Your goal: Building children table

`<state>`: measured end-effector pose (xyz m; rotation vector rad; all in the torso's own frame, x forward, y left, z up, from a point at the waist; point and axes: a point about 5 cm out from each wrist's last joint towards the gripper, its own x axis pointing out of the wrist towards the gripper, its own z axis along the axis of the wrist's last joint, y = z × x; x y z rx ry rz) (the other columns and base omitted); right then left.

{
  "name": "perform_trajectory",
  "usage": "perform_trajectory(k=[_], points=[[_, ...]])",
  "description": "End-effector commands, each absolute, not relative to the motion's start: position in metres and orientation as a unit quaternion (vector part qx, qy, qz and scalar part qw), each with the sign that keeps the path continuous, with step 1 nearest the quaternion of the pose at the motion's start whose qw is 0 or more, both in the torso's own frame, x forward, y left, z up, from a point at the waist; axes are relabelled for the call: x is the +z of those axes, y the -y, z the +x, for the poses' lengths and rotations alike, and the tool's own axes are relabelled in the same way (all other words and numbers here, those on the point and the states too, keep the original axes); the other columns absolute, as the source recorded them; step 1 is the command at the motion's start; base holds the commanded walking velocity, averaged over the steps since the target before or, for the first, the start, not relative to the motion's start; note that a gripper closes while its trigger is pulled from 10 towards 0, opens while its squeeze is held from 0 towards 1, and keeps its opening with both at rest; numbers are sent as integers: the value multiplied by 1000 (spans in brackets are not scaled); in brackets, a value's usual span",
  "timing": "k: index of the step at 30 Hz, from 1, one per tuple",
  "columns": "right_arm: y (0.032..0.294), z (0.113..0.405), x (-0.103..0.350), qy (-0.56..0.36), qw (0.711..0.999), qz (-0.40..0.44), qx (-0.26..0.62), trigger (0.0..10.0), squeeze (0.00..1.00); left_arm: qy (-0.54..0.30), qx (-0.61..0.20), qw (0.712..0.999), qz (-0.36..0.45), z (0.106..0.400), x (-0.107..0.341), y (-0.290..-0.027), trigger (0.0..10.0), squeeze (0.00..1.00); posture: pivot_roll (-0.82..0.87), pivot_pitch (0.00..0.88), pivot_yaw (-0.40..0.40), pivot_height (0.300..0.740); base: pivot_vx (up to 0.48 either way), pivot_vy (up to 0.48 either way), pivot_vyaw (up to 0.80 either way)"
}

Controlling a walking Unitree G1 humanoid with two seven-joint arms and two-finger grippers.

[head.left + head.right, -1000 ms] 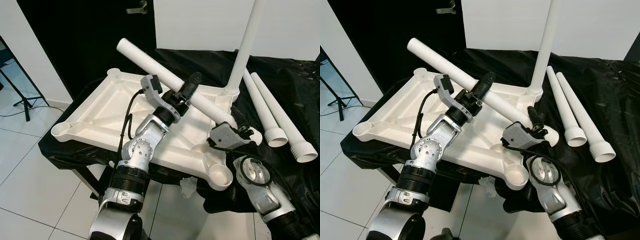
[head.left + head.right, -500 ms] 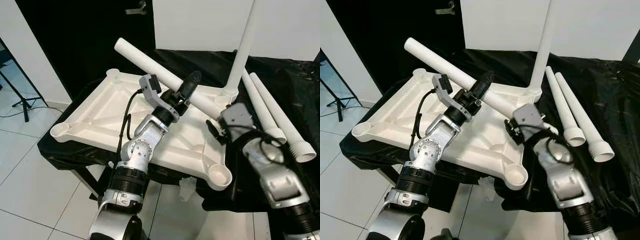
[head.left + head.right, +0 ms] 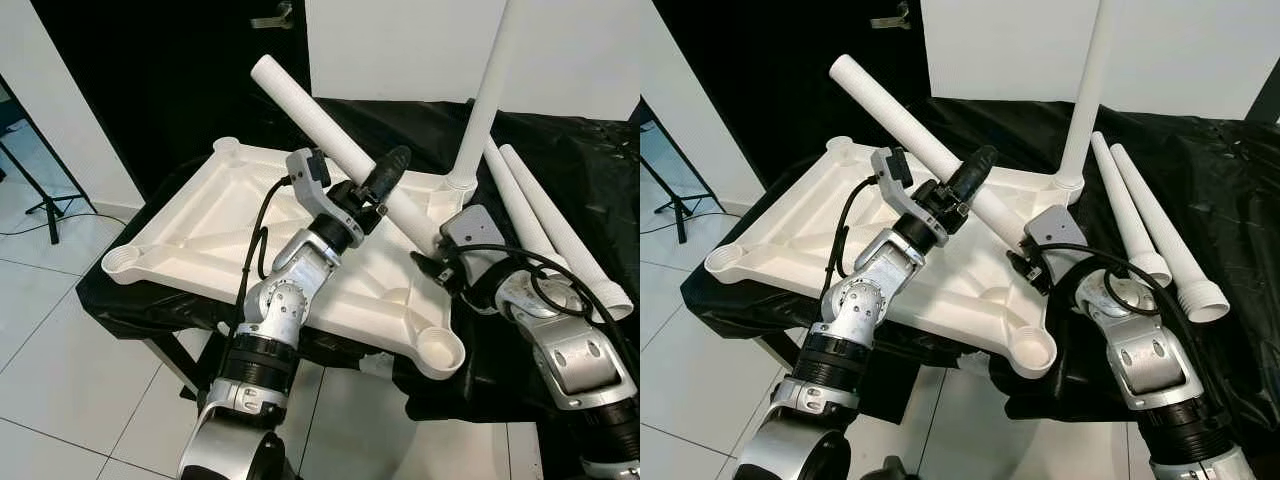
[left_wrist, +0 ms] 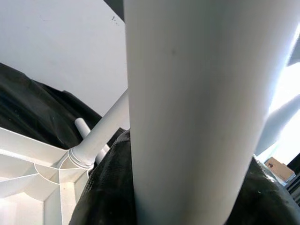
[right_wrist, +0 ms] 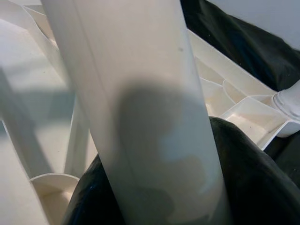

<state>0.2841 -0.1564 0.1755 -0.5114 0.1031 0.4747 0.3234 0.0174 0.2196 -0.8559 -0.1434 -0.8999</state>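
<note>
Two grippers, left (image 3: 375, 190) and right (image 3: 432, 262), were clenched on one long white plastic table leg (image 3: 340, 150), slanted upper-left; the threaded end was held nearest the white upturned tabletop's (image 3: 200, 230) lower-right socket (image 3: 440, 350).

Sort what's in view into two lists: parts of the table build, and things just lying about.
Part of the build:
- upturned white tabletop
- leg held tilted by the left gripper and right gripper
- upright leg already seated in a far corner socket
- two spare legs lying on the black cloth

Lying about:
- black cloth
- tripod on the floor
- door handle
</note>
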Motion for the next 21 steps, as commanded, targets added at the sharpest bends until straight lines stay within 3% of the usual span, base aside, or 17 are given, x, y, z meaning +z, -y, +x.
perform_trajectory(k=[1,2,3,8,9,11,15,21], points=[[157,287,175,-55,949,-219,221,0,0,126,-513,746,-405,311,239,-4,10000,0,77,0,51,740,0,0,0],[157,287,175,-55,949,-219,221,0,0,126,-513,746,-405,311,239,-4,10000,0,77,0,51,740,0,0,0],[158,287,176,-50,949,-229,213,0,0,127,-513,745,-407,311,240,-4,10000,1000,76,0,52,740,0,0,0],[154,288,176,-23,943,-286,167,0,0,133,-510,745,-409,311,244,-4,10000,1000,76,0,54,740,0,0,0],[152,288,174,-10,937,-317,143,0,0,135,-506,747,-410,311,246,-4,10000,0,78,0,54,740,0,0,0],[152,288,174,-10,937,-317,143,0,0,135,-506,747,-410,311,246,-4,10000,0,78,0,54,740,0,0,0],[148,288,163,31,901,-427,75,0,0,136,-503,747,-414,312,250,-3,10000,0,85,0,56,740,0,0,0],[149,292,161,73,865,-496,26,0,0,133,-504,746,-416,312,250,-4,10000,0,89,0,56,740,0,0,0]])
